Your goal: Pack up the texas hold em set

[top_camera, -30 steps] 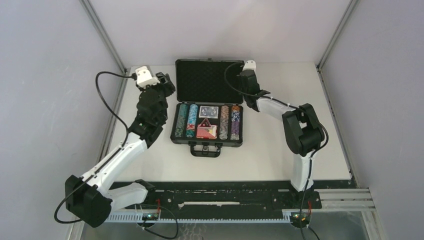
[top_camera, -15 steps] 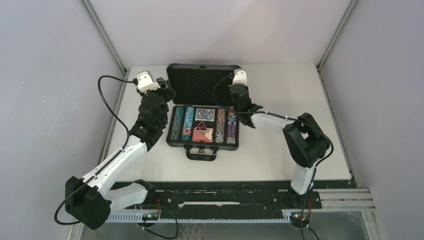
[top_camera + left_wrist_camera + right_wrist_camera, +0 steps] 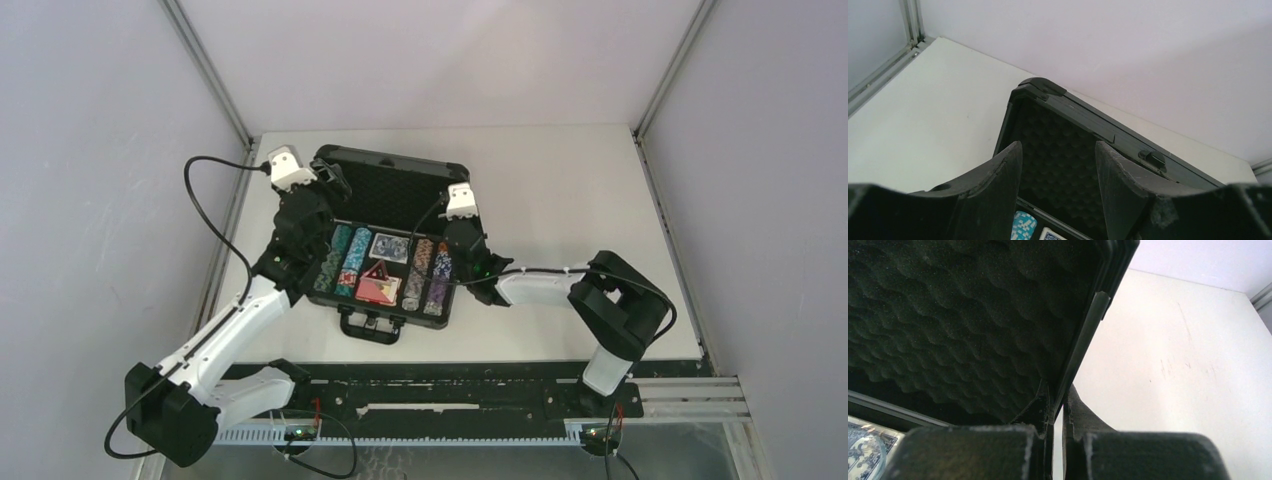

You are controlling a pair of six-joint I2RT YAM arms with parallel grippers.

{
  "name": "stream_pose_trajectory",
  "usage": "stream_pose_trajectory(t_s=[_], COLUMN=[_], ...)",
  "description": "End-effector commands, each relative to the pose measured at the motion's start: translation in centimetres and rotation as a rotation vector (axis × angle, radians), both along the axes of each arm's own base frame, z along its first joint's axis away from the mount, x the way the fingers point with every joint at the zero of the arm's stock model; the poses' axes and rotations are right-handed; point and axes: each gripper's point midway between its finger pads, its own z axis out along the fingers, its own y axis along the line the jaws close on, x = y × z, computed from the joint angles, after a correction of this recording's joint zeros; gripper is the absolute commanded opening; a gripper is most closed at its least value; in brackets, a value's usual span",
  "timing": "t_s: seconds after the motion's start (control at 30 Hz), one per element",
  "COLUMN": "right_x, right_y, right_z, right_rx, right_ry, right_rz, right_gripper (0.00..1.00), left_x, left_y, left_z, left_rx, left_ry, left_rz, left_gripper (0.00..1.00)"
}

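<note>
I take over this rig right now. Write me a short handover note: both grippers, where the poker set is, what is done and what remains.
Left gripper: open, holding nothing, at the far left corner of the lid, facing its foam.
Right gripper: shut, seemingly pinching the lid's right rim.
Case: on the table, askew to its edges, lid raised partway.
Done: chips, blue deck and red deck lie in the case.
Left: lower the lid until it is fully shut.
</note>
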Motion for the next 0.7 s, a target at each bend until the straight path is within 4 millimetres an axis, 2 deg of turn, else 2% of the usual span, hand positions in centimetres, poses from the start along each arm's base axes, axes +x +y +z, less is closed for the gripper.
stream_pose_trajectory(t_s=[0.0, 0.2, 0.33, 0.67], right_x=[-2.7, -5.4, -6.8, -10.6], right_y=[3.0, 3.9, 4.9, 6.4], right_z=[5.6, 4.2, 3.4, 1.0], right_rx=[0.0, -0.058, -0.085, -0.108], right_ry=[-0.152, -0.189, -0.191, -0.162], right_rz=[0.11, 0.114, 0.132, 0.179], right_gripper=[0.0, 0.0, 0.0, 0.0], left_x=[-0.8, -0.7, -0.2, 1.1], left_y=[-0.3, -0.8, -2.2, -5.0], left_z=[1.4, 2.6, 3.7, 2.4], left_rx=[-0.062, -0.06, -0.022, 0.005], left_ry=[-0.026, -0.036, -0.04, 0.025], left_rz=[-0.028, -0.058, -0.131, -0.244], left_gripper=[0.61, 0.63, 0.63, 0.63])
